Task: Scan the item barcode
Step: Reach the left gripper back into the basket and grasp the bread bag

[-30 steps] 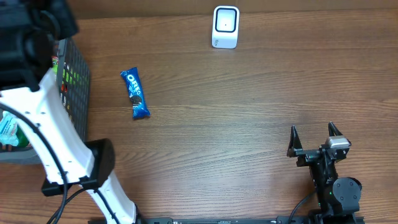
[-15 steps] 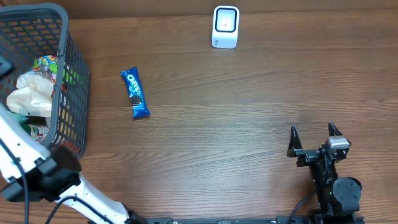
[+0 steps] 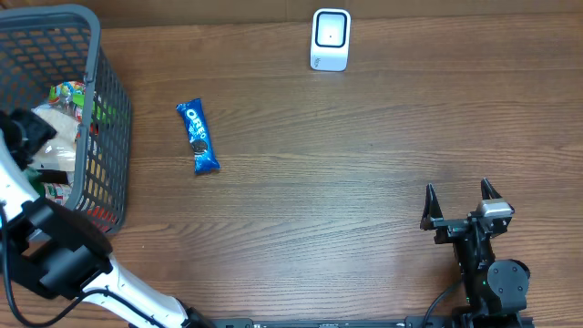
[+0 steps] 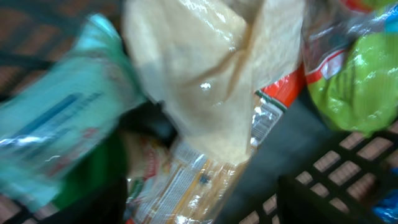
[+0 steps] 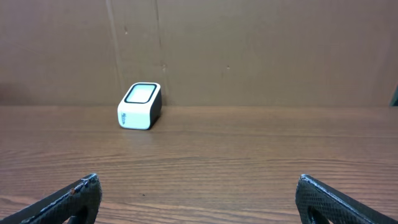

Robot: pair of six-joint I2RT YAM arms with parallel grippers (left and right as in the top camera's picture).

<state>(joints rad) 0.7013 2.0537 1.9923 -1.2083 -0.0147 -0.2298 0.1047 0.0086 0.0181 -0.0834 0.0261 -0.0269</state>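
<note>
Grey mesh basket (image 3: 107, 109) sits at the table's (image 3: 364, 182) far-left corner, stuffed with packets (image 4: 205, 81); left gripper (image 3: 25, 135) is still above them, coming down, and whether it grips anything I cannot tell; blue Oreo pack (image 3: 198, 137) lies flat just right of the basket; white scanner (image 3: 330, 39) at the far edge; right gripper (image 3: 460, 202) by the near-right corner, fingers spread, empty.

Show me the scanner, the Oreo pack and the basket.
scanner (image 3: 330, 38): overhead view, on its top face.
Oreo pack (image 3: 198, 137): overhead view, middle of the wrapper.
basket (image 3: 114, 109): overhead view, on its right mesh wall.
</note>
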